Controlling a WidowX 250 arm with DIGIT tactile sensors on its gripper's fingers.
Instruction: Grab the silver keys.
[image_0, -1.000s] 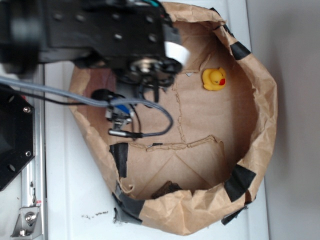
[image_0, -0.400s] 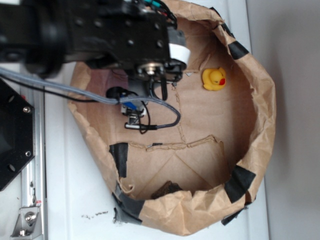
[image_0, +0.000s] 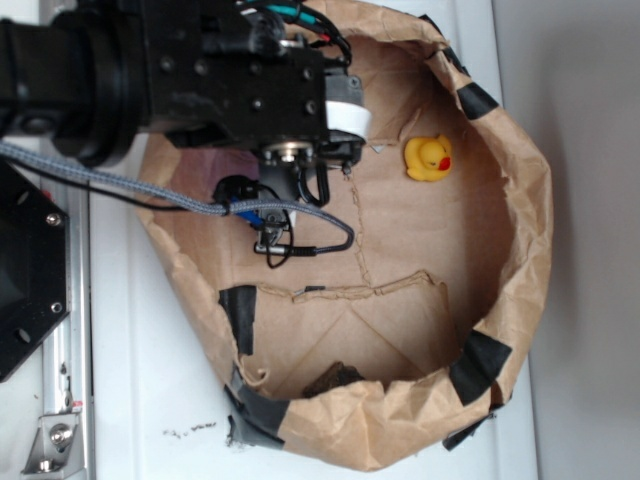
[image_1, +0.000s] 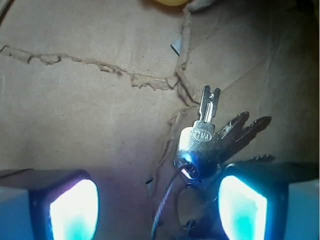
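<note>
The tool (image_1: 157, 202) stands wide open, its glowing pads (image_1: 74, 210) low over the brown paper surface (image_1: 90, 115). The silver keys (image_1: 212, 142) lie fanned on the paper just beside one pad. Farther off sits a yellow duck (image_0: 428, 158).

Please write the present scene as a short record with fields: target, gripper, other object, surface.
target: silver keys, fanned out on a thin wire ring, lying flat on the paper
gripper: gripper, jaws wide apart, holding nothing; the key heads lie just inside the right-hand pad in the wrist view
other object: yellow rubber duck, apart from the arm, untouched
surface: brown paper bag with rolled rim and black tape patches, on a white table
</note>
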